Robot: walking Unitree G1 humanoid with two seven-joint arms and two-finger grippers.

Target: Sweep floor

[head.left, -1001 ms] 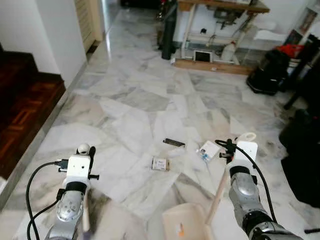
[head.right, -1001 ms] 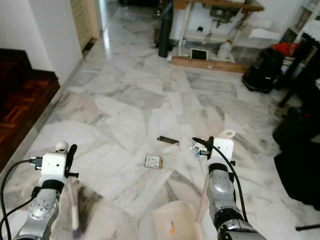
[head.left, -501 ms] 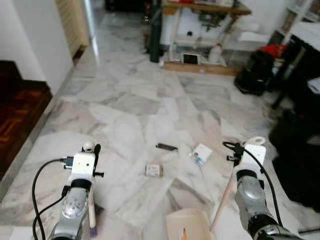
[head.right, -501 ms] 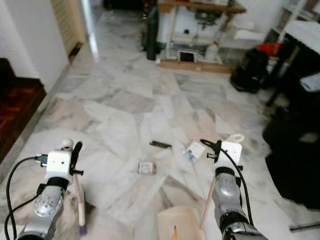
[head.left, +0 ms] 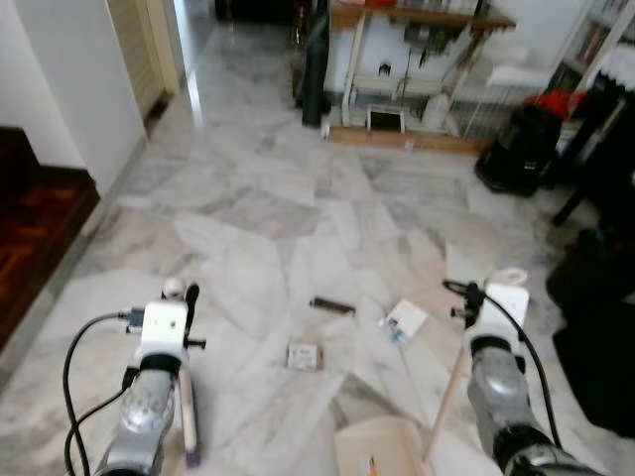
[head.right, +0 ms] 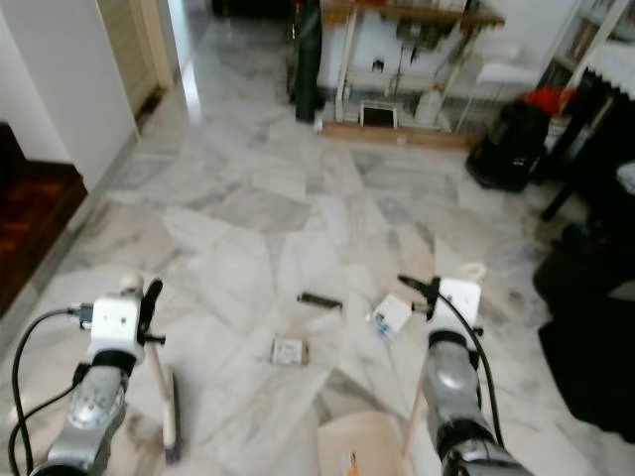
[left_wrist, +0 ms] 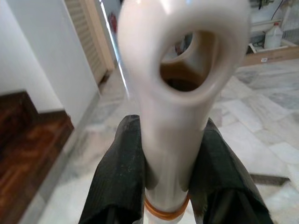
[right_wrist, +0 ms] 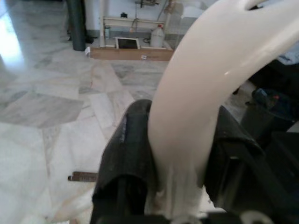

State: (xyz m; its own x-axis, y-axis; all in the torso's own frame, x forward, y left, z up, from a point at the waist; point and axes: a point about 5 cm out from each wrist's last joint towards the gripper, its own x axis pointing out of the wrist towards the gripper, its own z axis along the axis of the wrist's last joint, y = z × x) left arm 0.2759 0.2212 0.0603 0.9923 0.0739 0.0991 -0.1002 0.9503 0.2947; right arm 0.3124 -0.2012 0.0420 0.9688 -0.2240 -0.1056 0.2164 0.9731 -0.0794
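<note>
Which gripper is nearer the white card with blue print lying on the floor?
Right. The right gripper, shut on the dustpan handle, sits just right of the white card. The left gripper, holding the broom handle, is far to the card's left.

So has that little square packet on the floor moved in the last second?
No. The square packet lies just as before, below and left of the dark bar and left of the white card; only the camera shifted.

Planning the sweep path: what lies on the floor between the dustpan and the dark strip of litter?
In the left eye view, a small square packet lies on the marble between the dustpan and the dark strip; otherwise bare tile.
</note>
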